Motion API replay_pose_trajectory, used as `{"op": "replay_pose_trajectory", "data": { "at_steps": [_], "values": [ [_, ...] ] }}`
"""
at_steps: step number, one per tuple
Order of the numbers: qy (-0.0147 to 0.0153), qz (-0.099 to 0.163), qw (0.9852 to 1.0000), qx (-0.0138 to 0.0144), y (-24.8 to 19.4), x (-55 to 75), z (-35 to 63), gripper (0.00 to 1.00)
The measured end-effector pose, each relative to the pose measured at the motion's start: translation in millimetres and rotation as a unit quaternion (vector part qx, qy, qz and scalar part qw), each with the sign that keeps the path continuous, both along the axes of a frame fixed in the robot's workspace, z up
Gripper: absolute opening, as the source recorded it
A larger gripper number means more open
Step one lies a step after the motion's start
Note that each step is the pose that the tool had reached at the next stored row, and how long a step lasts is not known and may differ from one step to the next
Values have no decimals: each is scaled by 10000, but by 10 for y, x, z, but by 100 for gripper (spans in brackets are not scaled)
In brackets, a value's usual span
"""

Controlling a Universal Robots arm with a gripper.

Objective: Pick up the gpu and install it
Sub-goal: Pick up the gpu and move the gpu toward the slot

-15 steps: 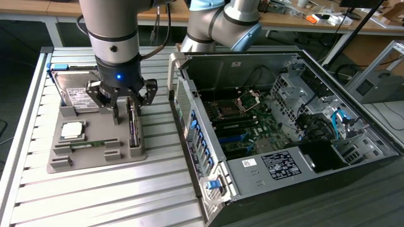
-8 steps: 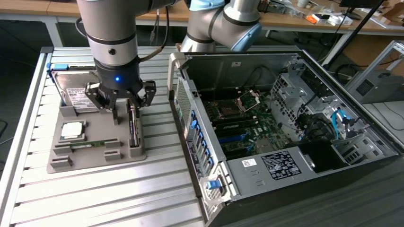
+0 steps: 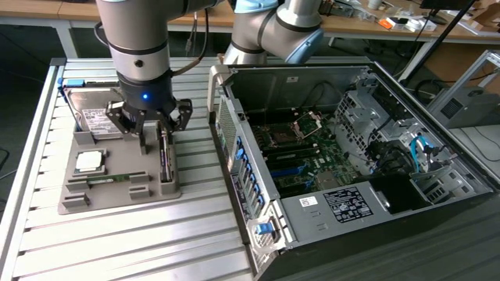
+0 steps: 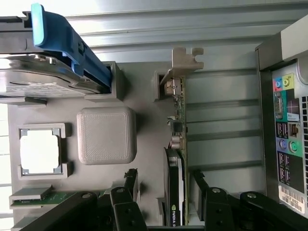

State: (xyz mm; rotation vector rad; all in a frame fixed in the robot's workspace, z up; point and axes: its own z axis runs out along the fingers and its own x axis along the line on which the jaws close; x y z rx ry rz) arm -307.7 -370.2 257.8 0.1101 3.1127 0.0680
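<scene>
While stood on edge in the tray (image 3: 117, 202), the gpu (image 4: 175, 159) is straddled by the gripper (image 4: 164, 179), jaws spread apart either side.

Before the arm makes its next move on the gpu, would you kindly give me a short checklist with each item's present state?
1. Fingers of the gripper open: ok.
2. gpu in the gap between the fingers, space on both sides: ok.
3. gpu standing on edge in the grey holder: ok.
4. Hard drive apart from the fingers: ok.
5. Computer case open, motherboard exposed: ok.
6. Free slot on the motherboard for the card: cannot tell.
</scene>
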Motion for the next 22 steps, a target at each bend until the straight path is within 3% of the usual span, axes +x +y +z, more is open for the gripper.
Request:
{"op": "replay_pose_trajectory", "data": {
  "at_steps": [5, 22],
  "values": [
    [1, 0, 10000, 0, 29, 19, -58, 56],
    [0, 0, 10000, -8, 41, 83, -138, 56]
  ]
}}
